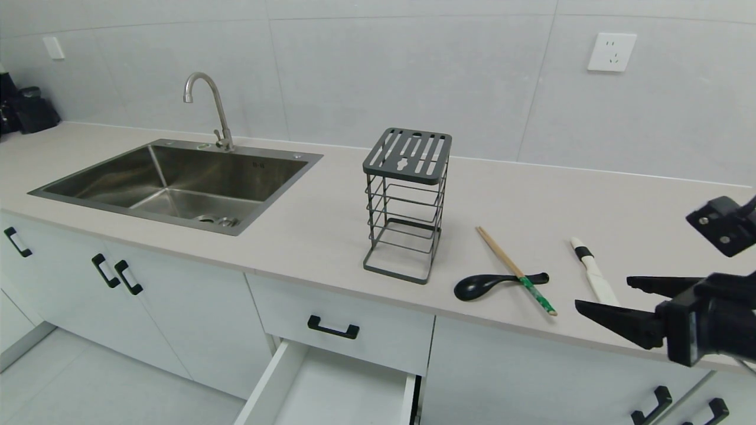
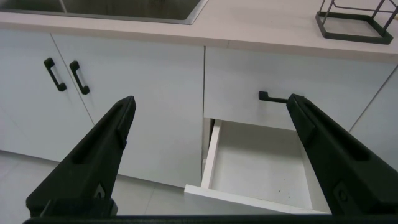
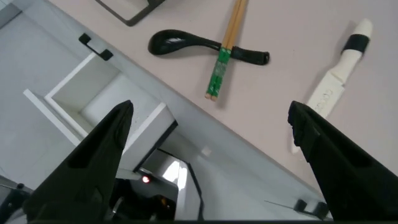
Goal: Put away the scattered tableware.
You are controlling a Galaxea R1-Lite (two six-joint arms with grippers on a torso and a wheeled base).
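As they lie now, tableware: three pieces on the bench (image 1: pixel 319 230), all to the right of the rack (image 1: pixel 407 203).
Spoon (image 1: pixel 499 283): black, flat on the bench near its front edge; bowl points toward the rack, handle away from it.
Chopsticks (image 1: pixel 515 270): wooden pair with green tips, laid across the spoon handle and touching it; green ends toward the bench front.
White utensil (image 1: pixel 593 273): black band near its far end, lying apart from the chopsticks, further right.
Right gripper (image 1: pixel 602 293): well above the bench, not yet down beside the white utensil; fingers (image 3: pixel 112 143) released, spread wide, nothing between them.
Left gripper (image 2: pixel 211 99): above bench height, facing the cabinet front; fingers (image 2: pixel 99 149) released, spread wide, holding nothing.
Rack: dark wire frame with slotted top, upright, mid-bench.
Drawer (image 1: pixel 331 389): lower one pulled out, below and left of the rack; white inside.
Sink (image 1: pixel 177 183): steel, set into the bench at left, tap (image 1: pixel 207 106) behind it.
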